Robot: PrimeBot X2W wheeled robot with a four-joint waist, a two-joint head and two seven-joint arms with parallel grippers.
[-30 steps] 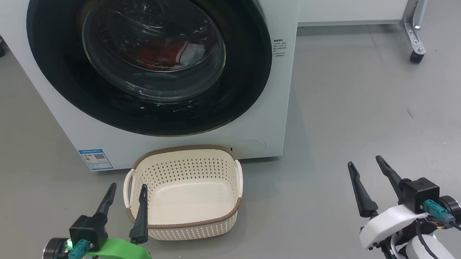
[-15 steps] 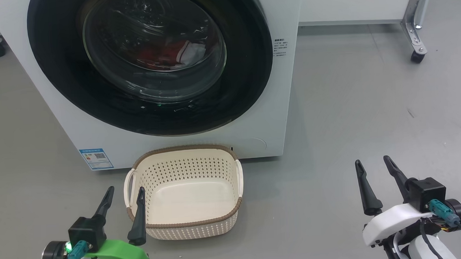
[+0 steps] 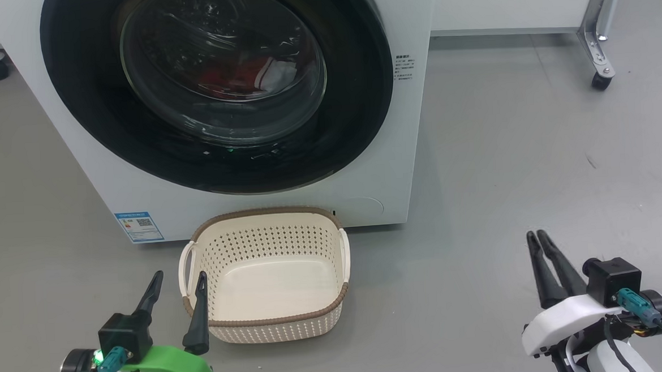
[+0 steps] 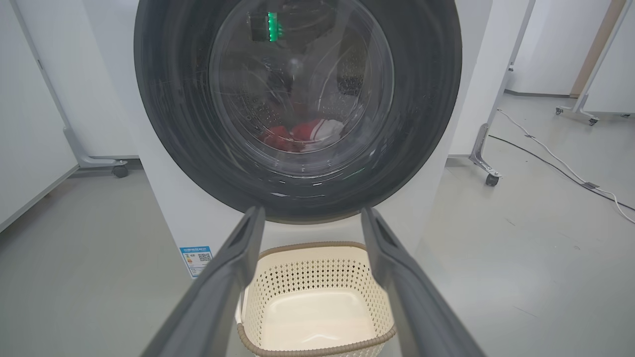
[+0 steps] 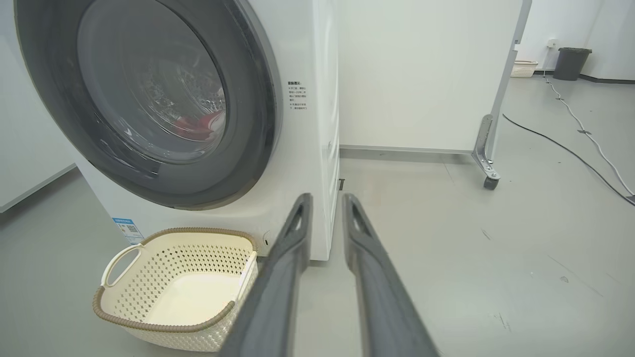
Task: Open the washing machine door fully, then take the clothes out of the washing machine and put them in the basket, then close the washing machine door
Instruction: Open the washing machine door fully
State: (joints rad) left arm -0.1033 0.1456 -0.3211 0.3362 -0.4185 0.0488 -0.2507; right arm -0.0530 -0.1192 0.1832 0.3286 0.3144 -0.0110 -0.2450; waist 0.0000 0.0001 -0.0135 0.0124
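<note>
Washing machine [image 3: 395,12]: one, on the grey floor [image 3: 534,169]; door [image 3: 218,90] closed, red and white clothes [image 3: 246,77] behind the glass.
Basket [image 3: 267,322]: one, empty, just before the machine.
Left gripper [image 3: 177,276]: fingers apart, holds nothing.
Right gripper [image 3: 536,236]: fingers nearly together, holds nothing.

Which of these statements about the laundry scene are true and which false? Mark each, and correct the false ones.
1. The door is shut. True.
2. The basket holds clothes. False: it is empty; red and white clothes lie behind the glass.
3. The basket stands on the floor before the washer. True.
4. The left gripper grips a basket handle. False: its fingers are spread, holding nothing.
5. The right gripper has its fingers nearly together, off to the washer's right. True.
</note>
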